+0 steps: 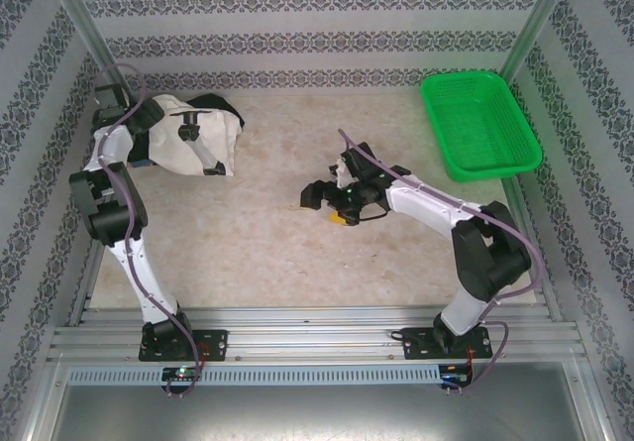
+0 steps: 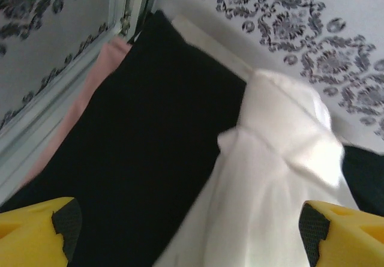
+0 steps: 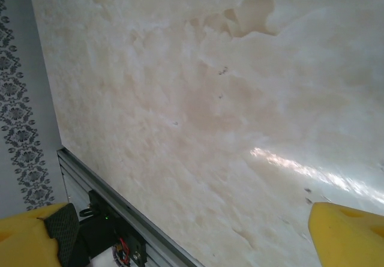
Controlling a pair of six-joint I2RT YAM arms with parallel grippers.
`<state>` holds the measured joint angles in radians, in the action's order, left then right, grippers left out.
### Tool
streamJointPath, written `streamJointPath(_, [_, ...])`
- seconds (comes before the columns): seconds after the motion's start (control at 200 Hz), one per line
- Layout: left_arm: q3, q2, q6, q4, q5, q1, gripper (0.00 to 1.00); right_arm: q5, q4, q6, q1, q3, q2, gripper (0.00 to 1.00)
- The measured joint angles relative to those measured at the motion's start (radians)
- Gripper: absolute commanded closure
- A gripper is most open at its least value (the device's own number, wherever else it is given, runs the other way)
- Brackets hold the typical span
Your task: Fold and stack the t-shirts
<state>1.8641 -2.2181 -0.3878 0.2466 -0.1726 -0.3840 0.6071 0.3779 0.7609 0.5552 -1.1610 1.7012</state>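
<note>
cream t-shirt (image 1: 193, 144): bunched in the table's 10 o'clock corner, lying partly over the black one.
black t-shirt (image 2: 138, 159): under and beside the cream cloth, close against the patterned wall (image 1: 297, 25).
left end effector (image 2: 189, 234): released, fingers spread wide above where cream overlaps black; cannot tell whether it touches.
right end effector (image 3: 192, 237): released, fingers apart over bare table (image 1: 258, 253) near the centre, grasping nothing.
green basket (image 1: 480, 124): at 2 o'clock, well apart from both shirts.
in the way: the left arm's own links crowd the shirt corner.
</note>
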Motion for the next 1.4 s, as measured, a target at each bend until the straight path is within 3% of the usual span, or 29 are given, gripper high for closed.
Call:
streamJointPath(0.21, [0.237, -0.242, -0.005, 0.012, 0.054, 0.064, 0.04, 0.030, -0.025, 0.032, 0.032, -0.035, 0.040, 0.02])
streamJointPath(0.42, [0.499, -0.388, -0.013, 0.240, 0.035, 0.083, 0.10, 0.037, 0.001, 0.037, 0.038, -0.101, 0.034, 0.02])
streamJointPath(0.51, [0.513, -0.387, -0.008, 0.306, 0.011, 0.090, 0.11, 0.037, 0.008, 0.038, 0.036, -0.122, 0.015, 0.02])
streamJointPath(0.58, [0.429, -0.339, -0.005, 0.305, 0.000, 0.106, 0.11, 0.037, 0.011, 0.037, 0.035, -0.130, -0.003, 0.02])
streamJointPath(0.759, [-0.022, -0.060, -0.055, 0.244, -0.054, 0.190, 0.11, 0.035, 0.014, 0.037, 0.022, -0.133, -0.013, 0.02])
streamJointPath(0.919, [-0.291, 0.112, -0.116, 0.185, -0.104, 0.255, 0.11, 0.009, 0.014, 0.027, 0.016, -0.133, 0.002, 0.02])
streamJointPath(1.119, [-0.436, 0.211, -0.179, 0.130, -0.146, 0.282, 0.09, -0.040, -0.018, 0.009, 0.005, -0.126, 0.119, 0.02])
streamJointPath(1.189, [-0.483, 0.257, -0.199, 0.137, -0.153, 0.284, 0.05, -0.051, -0.040, 0.006, 0.003, -0.126, 0.174, 0.02])
streamJointPath(1.199, [-0.487, 0.262, -0.202, 0.142, -0.154, 0.284, 0.01, -0.052, -0.045, 0.006, 0.003, -0.126, 0.182, 0.02])
streamJointPath(1.404, [-0.463, 0.347, -0.226, 0.251, -0.181, 0.280, 0.00, -0.081, -0.147, -0.001, 0.012, -0.138, 0.303, 0.02])
